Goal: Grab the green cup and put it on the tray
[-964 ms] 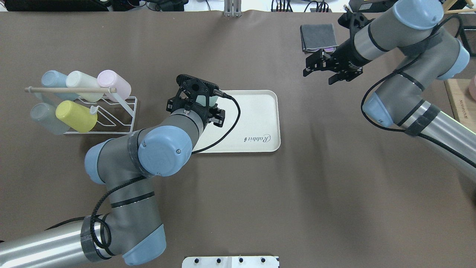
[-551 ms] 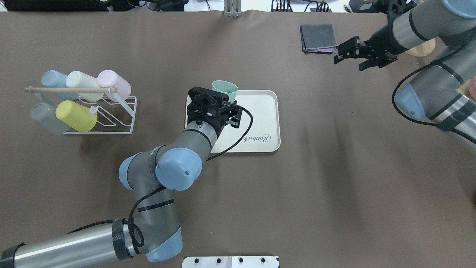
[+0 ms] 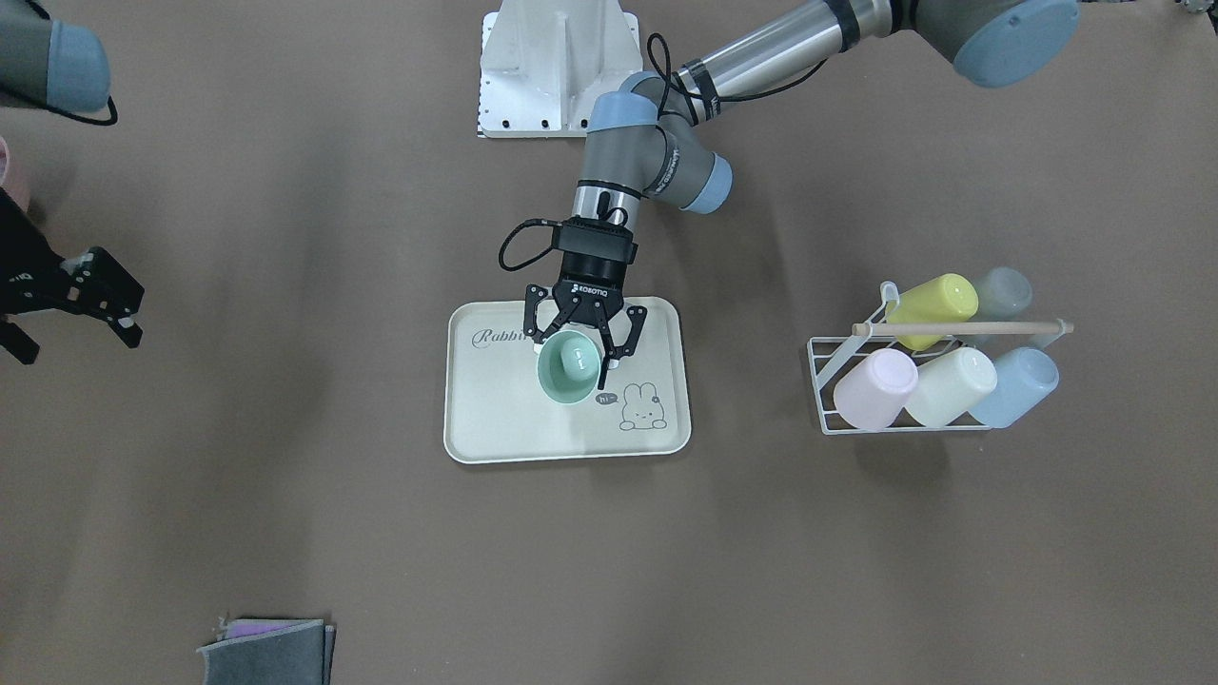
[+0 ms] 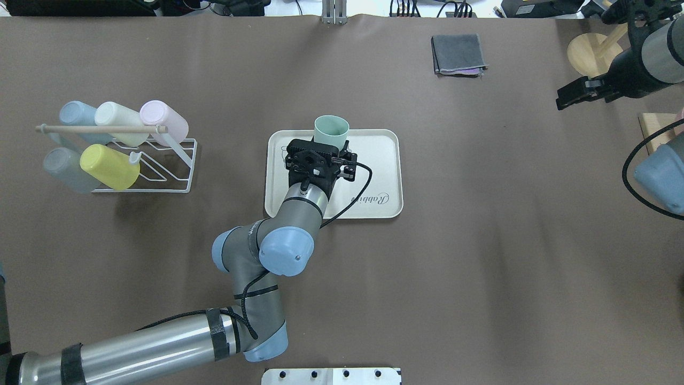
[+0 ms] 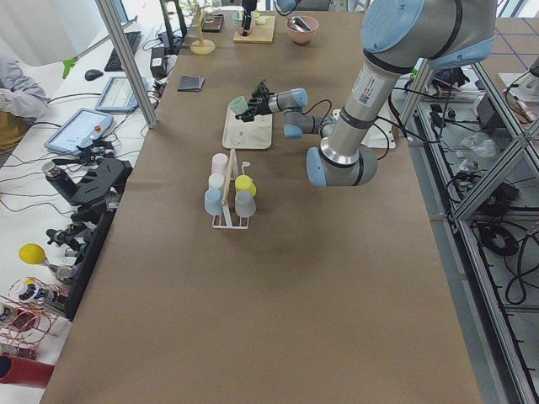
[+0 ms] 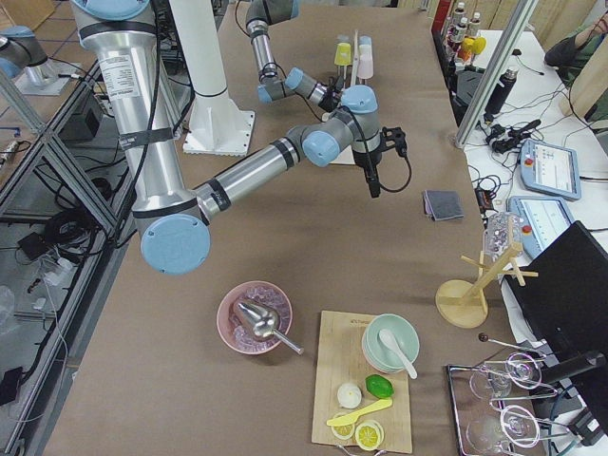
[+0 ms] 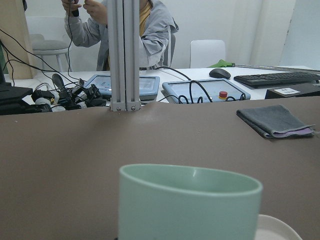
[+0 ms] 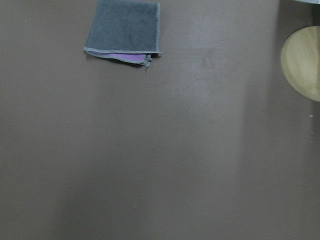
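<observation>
The green cup (image 3: 569,369) stands upright over the middle of the cream tray (image 3: 495,419), mouth up. My left gripper (image 3: 574,350) is shut on it, a finger on each side of its wall. I cannot tell whether the cup's base touches the tray. In the overhead view the cup (image 4: 331,129) shows just beyond the left gripper (image 4: 320,152), above the tray (image 4: 374,160). It fills the bottom of the left wrist view (image 7: 185,205). My right gripper (image 3: 81,338) is open and empty, far off at the table's side; it also shows in the overhead view (image 4: 564,100).
A white wire rack (image 4: 160,166) holding several pastel cups, among them a yellow one (image 4: 109,167), stands left of the tray. A folded grey cloth (image 4: 458,53) lies at the far side. A round wooden stand base (image 4: 588,53) is near the right gripper.
My left arm has swung right, carrying the green cup from the tray's left edge to above its middle. My right arm has pulled back toward the table's right edge.
</observation>
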`<state>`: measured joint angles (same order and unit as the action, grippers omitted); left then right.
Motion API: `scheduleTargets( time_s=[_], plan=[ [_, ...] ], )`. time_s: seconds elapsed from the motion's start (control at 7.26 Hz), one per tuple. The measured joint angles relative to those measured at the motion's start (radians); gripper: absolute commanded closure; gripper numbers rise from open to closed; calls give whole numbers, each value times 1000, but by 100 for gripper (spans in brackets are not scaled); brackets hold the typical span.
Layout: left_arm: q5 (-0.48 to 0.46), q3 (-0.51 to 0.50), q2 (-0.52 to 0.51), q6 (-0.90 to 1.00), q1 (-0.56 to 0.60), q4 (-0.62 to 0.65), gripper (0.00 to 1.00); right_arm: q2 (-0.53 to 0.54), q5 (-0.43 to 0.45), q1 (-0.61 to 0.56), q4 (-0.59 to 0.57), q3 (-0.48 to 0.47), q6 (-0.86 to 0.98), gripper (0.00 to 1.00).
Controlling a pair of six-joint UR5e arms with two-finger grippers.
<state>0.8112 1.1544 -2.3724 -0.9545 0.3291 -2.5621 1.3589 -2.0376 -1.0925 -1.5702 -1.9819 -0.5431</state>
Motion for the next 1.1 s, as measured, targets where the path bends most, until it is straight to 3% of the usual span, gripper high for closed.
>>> scheduleTargets(
  time_s=[0.28,0.55,1.1],
  plan=[
    [-2,-73,-31,-1,11,-46,72,40,49,-12,-160,-82,110,0],
    [4,-107,-43,-3,31,-58,72,125,47,-79,-182,-76,249,0],
    [17,-188,-65,-45,43,-59,72,231,-87,-306,-183,30,470,0]
  ],
)
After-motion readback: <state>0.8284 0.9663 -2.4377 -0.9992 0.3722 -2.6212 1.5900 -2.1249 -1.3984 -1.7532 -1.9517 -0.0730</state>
